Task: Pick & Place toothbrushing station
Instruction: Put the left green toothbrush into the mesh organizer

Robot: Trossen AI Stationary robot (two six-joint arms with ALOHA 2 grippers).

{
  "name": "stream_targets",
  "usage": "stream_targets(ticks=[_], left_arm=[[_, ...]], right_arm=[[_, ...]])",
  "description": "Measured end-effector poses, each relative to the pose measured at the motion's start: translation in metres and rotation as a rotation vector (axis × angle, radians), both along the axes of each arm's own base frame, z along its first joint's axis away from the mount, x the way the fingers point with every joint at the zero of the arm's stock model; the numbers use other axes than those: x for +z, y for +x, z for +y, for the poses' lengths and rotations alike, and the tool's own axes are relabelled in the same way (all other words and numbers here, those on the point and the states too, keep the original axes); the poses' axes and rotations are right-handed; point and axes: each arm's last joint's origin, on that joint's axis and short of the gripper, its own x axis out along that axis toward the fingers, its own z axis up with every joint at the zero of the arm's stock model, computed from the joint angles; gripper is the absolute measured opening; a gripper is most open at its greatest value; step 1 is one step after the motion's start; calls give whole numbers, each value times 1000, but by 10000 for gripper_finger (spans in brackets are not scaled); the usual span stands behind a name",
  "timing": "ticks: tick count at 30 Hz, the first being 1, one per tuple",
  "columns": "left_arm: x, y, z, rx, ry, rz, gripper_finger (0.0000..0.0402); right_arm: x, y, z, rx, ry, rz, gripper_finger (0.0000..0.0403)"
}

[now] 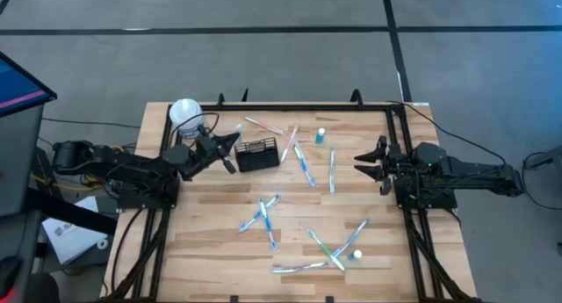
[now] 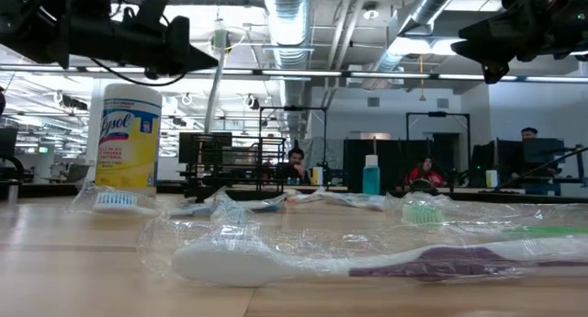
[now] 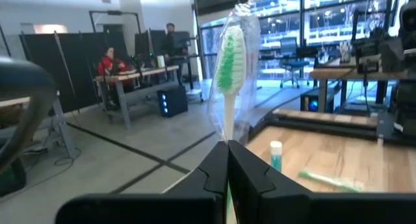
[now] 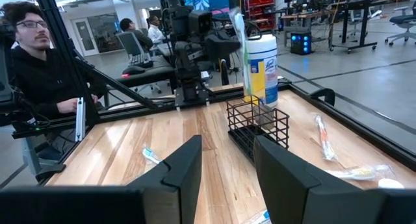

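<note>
The black wire-mesh caddy (image 1: 257,154) stands on the table at the back, left of centre; it also shows in the right wrist view (image 4: 257,123). My left gripper (image 1: 226,147) hovers just left of the caddy, shut on a plastic-wrapped toothbrush (image 3: 229,68) with green and white bristles. My right gripper (image 1: 369,164) is open and empty at the table's right side, pointing toward the caddy. Both grippers are well above the tabletop in the low view. My left gripper pinches the wrapped toothbrush by its handle (image 3: 229,136) between its two fingers. The brush runs on past the fingertips, its bristle head (image 3: 227,52) at the far end. The fingers come from the table's left. The brush is lifted clear of the table.
A yellow canister with a white lid (image 1: 184,112) stands at the back left, behind my left gripper. Several wrapped toothbrushes (image 1: 303,162) lie scattered over the middle and near part of the table, with a small blue bottle (image 1: 320,136). People sit in the room beyond.
</note>
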Motion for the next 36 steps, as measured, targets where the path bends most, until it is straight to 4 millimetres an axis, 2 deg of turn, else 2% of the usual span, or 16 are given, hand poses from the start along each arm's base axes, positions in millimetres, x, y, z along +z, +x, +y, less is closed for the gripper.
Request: stream_targets(ticks=[9,20,30,36], left_arm=[[-10,6,2,9,-2,16,0],[-27,-14,4,32,-51,-82,0],[-29,-15,4,30,-66,-91,0],[-40,-11,5,43,-105,-43,0]], right_arm=[[0,0,0,0,0,0,131],[0,0,0,0,0,0,131],[1,0,0,0,0,-7,131],[1,0,0,0,0,-7,131]])
